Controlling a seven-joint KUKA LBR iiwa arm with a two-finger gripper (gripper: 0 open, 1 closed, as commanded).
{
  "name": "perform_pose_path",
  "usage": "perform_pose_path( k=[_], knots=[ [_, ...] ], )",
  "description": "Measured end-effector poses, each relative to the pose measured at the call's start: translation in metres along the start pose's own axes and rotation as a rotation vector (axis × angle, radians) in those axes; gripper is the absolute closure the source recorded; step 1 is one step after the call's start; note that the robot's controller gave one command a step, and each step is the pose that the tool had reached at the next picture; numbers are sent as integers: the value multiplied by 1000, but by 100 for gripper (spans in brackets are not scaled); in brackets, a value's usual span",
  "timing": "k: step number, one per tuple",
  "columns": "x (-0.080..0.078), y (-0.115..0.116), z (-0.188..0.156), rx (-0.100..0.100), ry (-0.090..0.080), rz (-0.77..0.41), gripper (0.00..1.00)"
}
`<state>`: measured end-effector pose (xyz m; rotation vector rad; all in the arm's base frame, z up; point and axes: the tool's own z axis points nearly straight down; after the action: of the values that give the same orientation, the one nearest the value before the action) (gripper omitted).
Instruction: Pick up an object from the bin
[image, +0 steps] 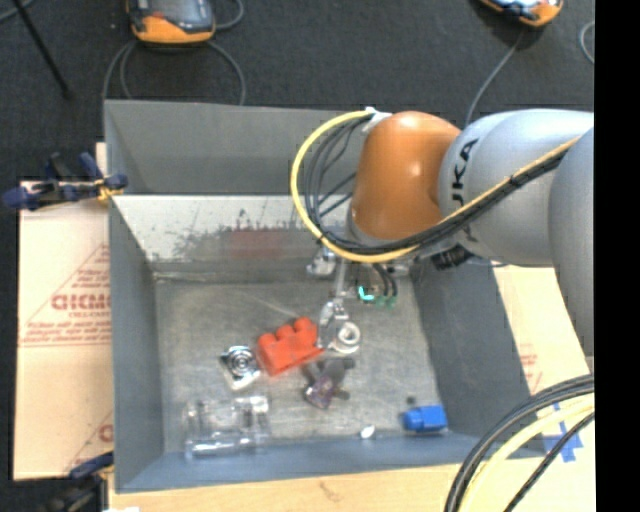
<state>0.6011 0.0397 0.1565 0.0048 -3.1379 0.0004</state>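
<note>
Grey metal bin (135, 330) seen from above, read left to right. Near the lower left corner a clear plastic piece (222, 418) lies close to the front wall, with open floor between it and the left wall. Just above and right of it sits a small silvery round part (240, 364), touching or just beside the left end of a red toy brick (288, 348), which lies tilted at the middle of the floor. The gripper (342, 336) hangs at the brick's right end; whether it is spread or closed cannot be told, nor whether it touches the brick. Below it lies a dark purplish piece (325, 388). A white scrap (367, 433) and a blue block (424, 418) rest by the front wall, well apart from the rest. Open floor runs along the back wall and right wall. The floor is scuffed grey, the back wall speckled; cardboard lies left, right and in front of the bin, dark carpet behind it
</note>
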Motion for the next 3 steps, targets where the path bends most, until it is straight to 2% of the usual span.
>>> perform_pose_path(
  k=[1,2,3],
  knots=[
    [42,-12,81,2,-17,-388,0],
    [76,20,81,3,-24,-452,0],
    [74,20,80,2,-27,-448,100]
  ],
)
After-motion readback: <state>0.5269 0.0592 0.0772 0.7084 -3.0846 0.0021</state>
